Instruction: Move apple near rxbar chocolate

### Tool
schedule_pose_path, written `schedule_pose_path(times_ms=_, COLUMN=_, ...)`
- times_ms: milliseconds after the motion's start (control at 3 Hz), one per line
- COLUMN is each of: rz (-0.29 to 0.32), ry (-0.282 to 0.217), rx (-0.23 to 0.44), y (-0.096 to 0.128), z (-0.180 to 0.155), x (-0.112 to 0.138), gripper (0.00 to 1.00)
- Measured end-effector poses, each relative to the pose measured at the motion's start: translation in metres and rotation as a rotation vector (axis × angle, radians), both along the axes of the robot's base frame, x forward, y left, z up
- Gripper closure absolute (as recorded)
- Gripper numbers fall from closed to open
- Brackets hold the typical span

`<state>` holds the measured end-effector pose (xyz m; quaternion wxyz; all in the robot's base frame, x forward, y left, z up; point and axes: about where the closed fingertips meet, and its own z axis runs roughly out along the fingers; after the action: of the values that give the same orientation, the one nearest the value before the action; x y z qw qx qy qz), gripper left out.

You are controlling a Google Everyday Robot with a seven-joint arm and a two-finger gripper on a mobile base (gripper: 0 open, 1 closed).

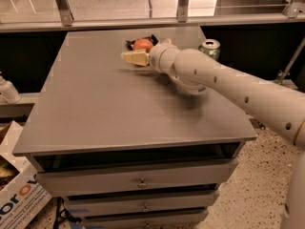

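The apple [143, 45], round and red-orange, sits at the far middle of the grey table [95, 109]. Right behind it lies the rxbar chocolate [129, 44], a dark wrapper that shows on both sides of the apple and is partly hidden by it. The two look to be touching or nearly so. My gripper [135, 57], cream coloured, is at the apple's near side, right against it or just in front. It reaches in from the right on the thick white arm [228, 82].
A green soda can [210, 48] stands at the table's far right edge, just behind the arm. The table has drawers [140, 180] below. A white bottle [7, 90] and a cardboard box [16, 199] are at the left. A metal railing [181, 4] runs behind.
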<state>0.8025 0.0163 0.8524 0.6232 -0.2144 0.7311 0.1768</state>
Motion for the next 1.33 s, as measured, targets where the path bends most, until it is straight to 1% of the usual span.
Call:
schedule_pose_path(times_ms=333, rz=0.006, ry=-0.016, rx=0.000, y=-0.010, z=0.014, x=-0.023, gripper=0.00)
schedule_pose_path(times_ms=667, rz=0.011, ry=-0.023, rx=-0.001, y=-0.017, z=0.021, x=-0.040, gripper=0.00)
schedule_pose_path(times_ms=1000, rz=0.013, ry=-0.022, rx=-0.003, y=-0.023, z=0.023, x=-0.062, gripper=0.00)
schedule_pose_path(times_ms=1333, rz=0.016, ry=0.010, rx=0.018, y=-0.055, z=0.015, x=-0.113, gripper=0.00)
